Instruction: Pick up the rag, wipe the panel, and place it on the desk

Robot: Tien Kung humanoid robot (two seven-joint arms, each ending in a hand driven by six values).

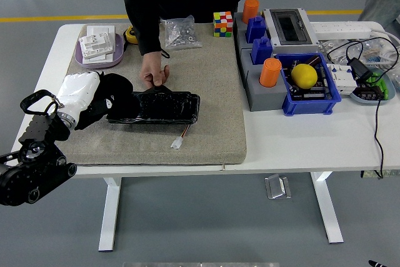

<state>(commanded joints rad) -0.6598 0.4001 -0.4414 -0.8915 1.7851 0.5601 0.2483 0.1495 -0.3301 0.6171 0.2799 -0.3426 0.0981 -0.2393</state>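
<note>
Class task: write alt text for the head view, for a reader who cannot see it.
A robot's left hand, in a white and black covering, rests at the left end of a black panel lying on a grey mat, while a person's hand holds the panel's far edge. To the right sit a blue bin with a yellow ball, orange cups and cables.

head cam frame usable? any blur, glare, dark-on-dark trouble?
Head view: sharp, evenly lit, soft shadows, no glare. The black rag merges with the black panel, so their edges and the left hand's grip are hard to separate. Person's hand at panel's far edge reads clearly.
</note>
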